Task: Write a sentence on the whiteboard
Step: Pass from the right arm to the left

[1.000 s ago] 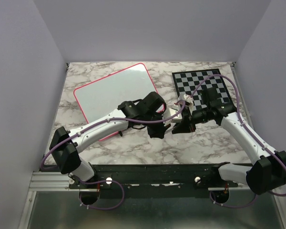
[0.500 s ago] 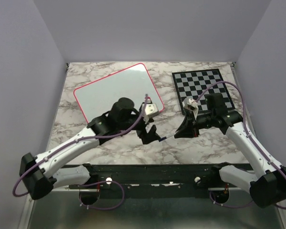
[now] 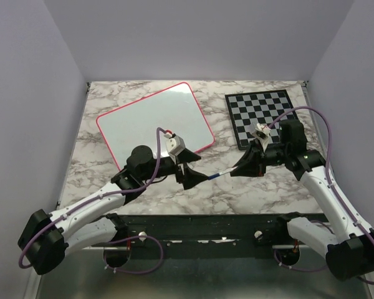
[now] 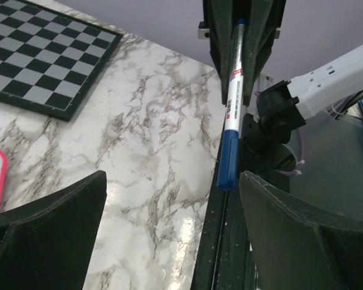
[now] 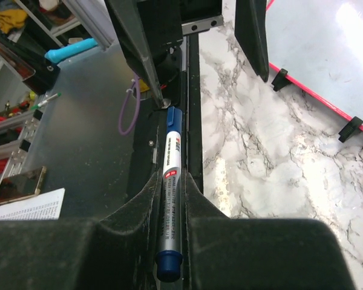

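A: Change noted. A second ago both arms met over the middle of the table [image 3: 249,193], and the left fingers [image 4: 60,223] were closed at the meeting point. Now they are spread wide and have risen a little.

B: And the marker [image 4: 233,103]?

A: It stayed with the right arm. The right fingers [image 5: 139,205] are pinching its white barrel, and it points level across at the left arm. The end lies in the gap between the open left fingers, touching neither.

B: Cap off?

A: Doesn't look like it. The blue cap [image 4: 228,160] is still on the end facing the left wrist camera. Either this was a handover to the right arm, or a pull at the cap that let go. I can't tell which.

B: The whiteboard [image 3: 149,121]?

A: It lies flat at the back-left of the table, tilted, pink rim all round, with the left gripper above its near edge. The chessboard [image 3: 262,115] is back-right, behind the right arm. I can make out no blue words on the board from above, so I judge the sentence not yet begun.

B: Meaning?

A: Early stage. The pen is secured in one arm, but it needs uncapping before it goes to the board.
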You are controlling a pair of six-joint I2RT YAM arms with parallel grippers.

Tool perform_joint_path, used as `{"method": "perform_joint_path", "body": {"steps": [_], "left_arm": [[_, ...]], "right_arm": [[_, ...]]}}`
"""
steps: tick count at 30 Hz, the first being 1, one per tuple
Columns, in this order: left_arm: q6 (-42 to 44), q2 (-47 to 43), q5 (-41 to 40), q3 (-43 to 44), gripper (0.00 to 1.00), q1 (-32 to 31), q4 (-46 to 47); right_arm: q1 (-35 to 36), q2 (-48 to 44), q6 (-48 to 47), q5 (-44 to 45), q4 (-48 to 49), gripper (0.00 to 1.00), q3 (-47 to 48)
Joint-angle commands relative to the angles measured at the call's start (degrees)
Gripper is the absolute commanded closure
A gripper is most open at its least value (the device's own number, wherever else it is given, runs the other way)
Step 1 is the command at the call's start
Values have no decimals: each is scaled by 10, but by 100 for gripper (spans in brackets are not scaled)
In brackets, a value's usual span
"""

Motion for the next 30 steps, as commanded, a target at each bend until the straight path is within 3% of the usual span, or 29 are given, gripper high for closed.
{"method": "perform_joint_path", "body": {"steps": [1,9,30], "left_arm": [[-9,50,66,36,7,-22,105],[-9,99,108,62,15,-44,115],[62,138,133,131,80,-46,-50]], "right_arm": [[-5,-5,47,-32,46,99,-14],[-8,-5,63,-31,68,99,-23],[-14,-7,93,-37,101,98,-34]]}}
